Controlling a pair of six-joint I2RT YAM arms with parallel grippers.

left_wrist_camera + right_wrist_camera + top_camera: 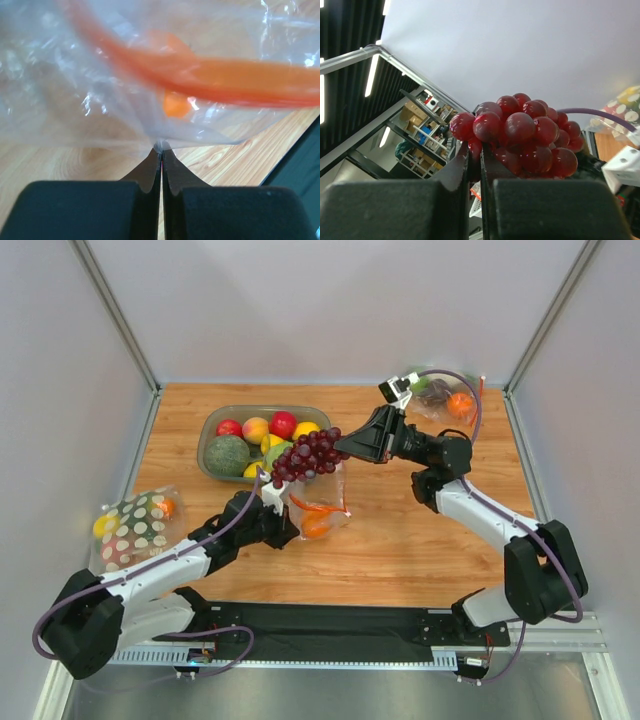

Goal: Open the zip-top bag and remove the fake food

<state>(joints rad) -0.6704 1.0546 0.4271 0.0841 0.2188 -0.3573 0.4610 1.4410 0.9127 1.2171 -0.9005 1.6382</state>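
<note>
Wooden tabletop (pixel 400 540), walled in white on three sides: your left gripper (pixel 161 152), fingers pressed together, pinches the clear crinkly zip-top bag (pixel 322 502) by its edge, a small plastic orange (pixel 315 527) inside. Your right gripper (pixel 347 448) is clamped on the dark purple plastic grape bunch (pixel 305 455) high above the bag, near the grey bowl of fruit (pixel 212 420); bare wood lies open to the right

Overall: bright, even, soft faint shadows on table (pixel 400 540). Left wrist: zip-top bag (pixel 75 75) out of focus, its orange strip (pixel 240 82) smeared; plastic glints. Right wrist: grape bunch (pixel 520 135) sharp, glossy highlights; strip lights (pixel 372 75) glare.
</note>
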